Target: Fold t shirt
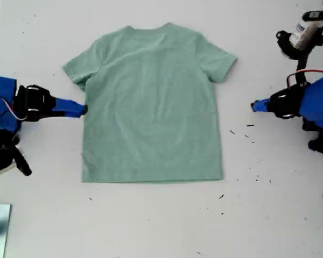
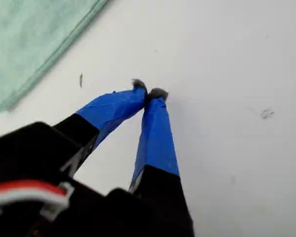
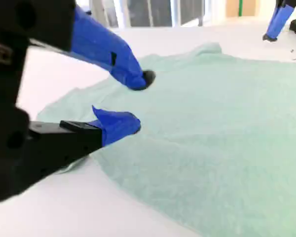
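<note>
- Mint-green, heathered cotton: the t shirt lay spread flat in the middle of the white bench, neck toward the far edge in the exterior view, both short sleeves out to the sides, hem nearest the camera.
- No fold had been made yet, so I judged the task to be at its very start, at the approach for a first grasp.
- My second pincer stood at the shirt's side edge just under the sleeve, on the exterior view's left. Its jaws were apart by a moderate gap, one tip above the cloth and the other low by the edge, and they held nothing.
- My first pincer was well apart from the shirt on the exterior view's right, over bare bench. Its tips met and nothing was between them.
- The next move, as I judged it, called for my second pincer to pinch the sleeve or side edge cleanly, and for my first pincer to open and come in to the opposite edge so the cloth could be carried over evenly.
- The fabric looked thin and limp, with faint creases, so a one-sided lift could bunch it.
- Small dark specks dotted the bench.
</note>
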{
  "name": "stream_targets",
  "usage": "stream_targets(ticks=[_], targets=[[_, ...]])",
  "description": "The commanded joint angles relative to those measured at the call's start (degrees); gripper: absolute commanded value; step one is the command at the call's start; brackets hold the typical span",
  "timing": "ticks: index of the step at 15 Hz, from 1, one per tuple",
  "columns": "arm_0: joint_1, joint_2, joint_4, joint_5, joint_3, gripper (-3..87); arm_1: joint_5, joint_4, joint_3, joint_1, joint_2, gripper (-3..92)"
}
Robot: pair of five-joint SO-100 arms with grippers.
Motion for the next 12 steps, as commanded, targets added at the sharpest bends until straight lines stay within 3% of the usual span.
stream_targets(ticks=[1, 5, 6, 7, 10, 12], targets=[[1.14, 0.62, -0.26, 1.41, 0.0, -0.2, 30.32, -0.26, 3.69, -0.44, 0.97, 2.2], [1.05, 0.62, -0.26, 1.41, 0.0, -0.2, 30.76, -0.26, 3.69, -0.88, 0.97, 2.2], [0.79, 0.62, -0.09, -0.26, 0.0, 5.4, 30.67, -0.26, 3.69, -0.44, 0.97, 2.2], [1.32, 0.62, 0.0, -1.32, 0.0, -0.1, 30.85, -0.26, 3.69, -0.35, 0.97, 2.2], [1.76, 0.62, 0.0, -1.32, 0.09, -0.1, 33.31, 1.93, -1.23, -3.34, 0.35, 2.2], [1.85, 0.62, -0.09, -1.23, 0.18, -0.2, 22.5, 5.36, -25.14, 4.31, -20.04, 2.2]])
